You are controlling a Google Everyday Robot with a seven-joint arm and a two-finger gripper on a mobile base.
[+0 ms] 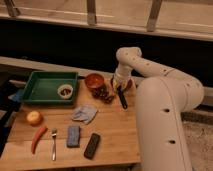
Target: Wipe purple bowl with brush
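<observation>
The purple bowl point(103, 93) is a small dull maroon bowl on the wooden table, to the right of the orange-brown bowl point(94, 80). The brush point(122, 99) is a slim black stick pointing down towards the table, in front of the purple bowl and overlapping it in view. My gripper point(119, 89) hangs from the white arm directly above the brush and is shut on its upper end. The purple bowl is partly hidden behind the gripper.
A green tray point(35, 90) at the back left holds a small white-rimmed cup point(65, 91). A grey cloth point(85, 113), blue sponge point(73, 135), black block point(92, 145), silver fork point(54, 144), red pepper point(38, 138) and yellow fruit point(34, 117) lie on the table. The robot's body stands at the right.
</observation>
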